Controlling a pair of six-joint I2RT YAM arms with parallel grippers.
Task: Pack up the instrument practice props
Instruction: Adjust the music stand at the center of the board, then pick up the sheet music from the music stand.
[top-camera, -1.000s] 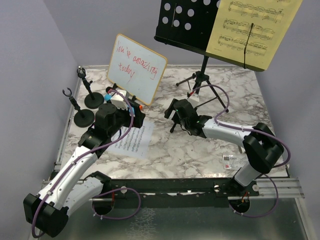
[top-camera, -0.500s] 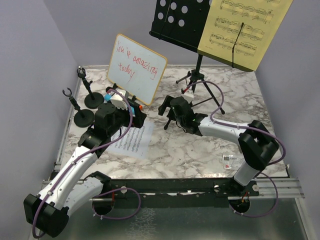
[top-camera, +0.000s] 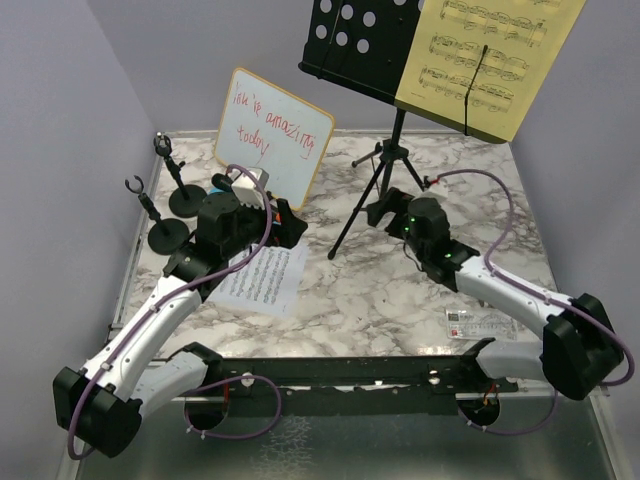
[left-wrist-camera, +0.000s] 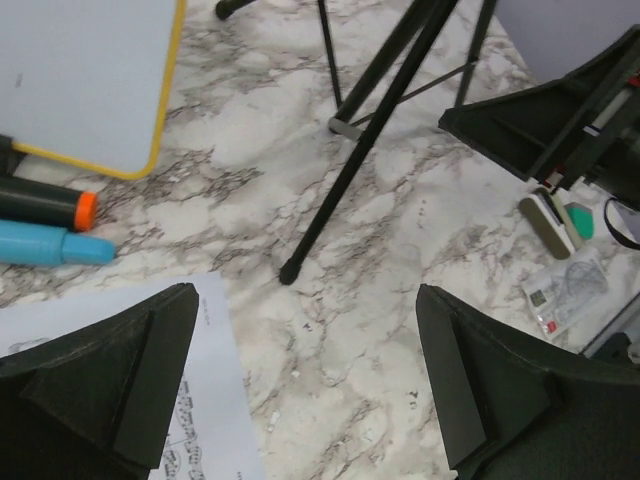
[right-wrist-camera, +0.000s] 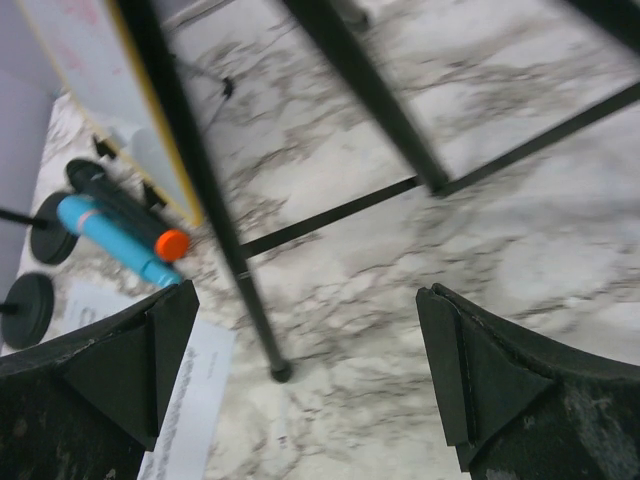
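1. Marble-patterned white and grey bench (top-camera: 400, 300) is carrying everything, with grey walls around it.
2. Tall black perforated tripod music desk (top-camera: 345, 40) is standing at the far middle of the bench, its legs spreading over the marble and one long leg reaching toward the near left.
3. Wood-framed whiteboard with red writing (top-camera: 272, 135) is leaning upright at the far left, left of the tripod.
4. Yellow sheet music (top-camera: 480, 60) is resting on the right half of the music desk, under a thin black clip arm.
5. White sheet music (top-camera: 262, 283) is lying flat on the bench near the left, in front of the whiteboard.
6. Left hand (top-camera: 283, 222) is hovering over the far corner of the white sheet, fingers spread wide and holding nothing.
7. Right hand (top-camera: 378, 210) is hanging just right of the tripod's long leg, fingers spread wide and empty.
8. Two small black round-based mic holders (top-camera: 187, 200) are standing upright, side by side, at the far left edge.
9. Black microphone with an orange band (left-wrist-camera: 40, 203) and blue microphone (left-wrist-camera: 50, 245) are lying touching, side by side, at the whiteboard's foot.
10. Small clear flat ruler (top-camera: 480, 322) is lying near the bench's near right edge.
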